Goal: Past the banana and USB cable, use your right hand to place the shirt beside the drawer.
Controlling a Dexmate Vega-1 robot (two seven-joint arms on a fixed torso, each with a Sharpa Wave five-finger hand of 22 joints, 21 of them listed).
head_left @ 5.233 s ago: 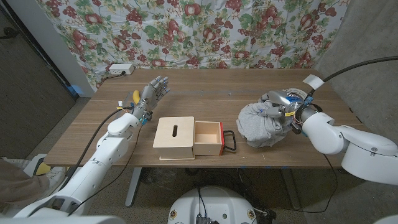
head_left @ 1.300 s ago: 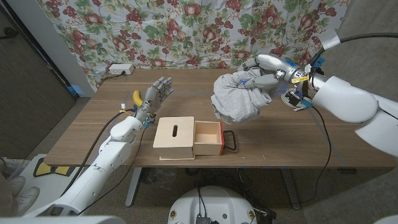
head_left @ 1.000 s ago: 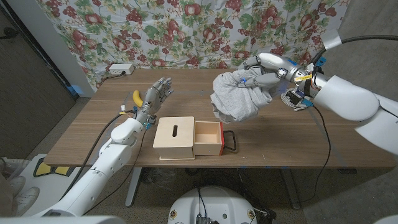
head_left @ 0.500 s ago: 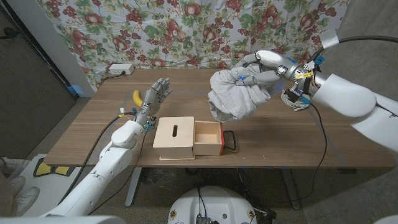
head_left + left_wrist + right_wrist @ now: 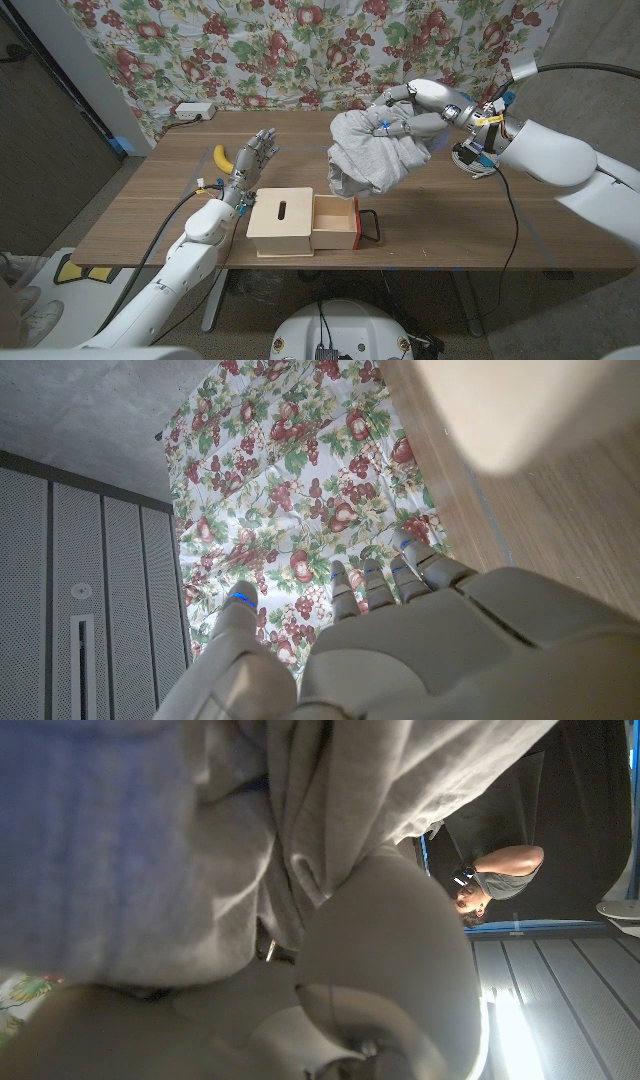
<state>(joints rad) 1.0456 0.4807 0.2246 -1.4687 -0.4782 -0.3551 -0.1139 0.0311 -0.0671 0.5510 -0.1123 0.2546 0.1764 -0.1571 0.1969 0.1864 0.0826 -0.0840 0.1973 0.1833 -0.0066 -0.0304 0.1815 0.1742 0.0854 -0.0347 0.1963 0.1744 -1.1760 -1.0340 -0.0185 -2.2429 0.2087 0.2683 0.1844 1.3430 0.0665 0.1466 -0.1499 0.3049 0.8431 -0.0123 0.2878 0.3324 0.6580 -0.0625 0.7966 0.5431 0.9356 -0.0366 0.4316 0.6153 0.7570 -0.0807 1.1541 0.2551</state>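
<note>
Fingers of the right hand (image 5: 412, 117) are curled into a bunched grey shirt (image 5: 365, 155), gripping it from above so the cloth hangs in a lump off the desk (image 5: 140, 215). The shirt sits in the air over the far right part of the wooden drawer box (image 5: 303, 222), its lowest fold hanging just above the pulled-out drawer (image 5: 335, 219) with the red front and black handle. In the right wrist view the grey fabric (image 5: 200, 840) presses close against the hand's pale shell, and a person (image 5: 492, 880) shows far off beyond it.

The left hand (image 5: 250, 160) stands upright on the left side of the desk with its fingers spread and raised, holding nothing; the left wrist view shows its fingers (image 5: 385, 582) reaching toward the floral backdrop. A banana (image 5: 223, 157) lies just beyond that hand, to its left. A coiled cable (image 5: 472, 160) lies on the desk's right side beneath the right forearm.
</note>
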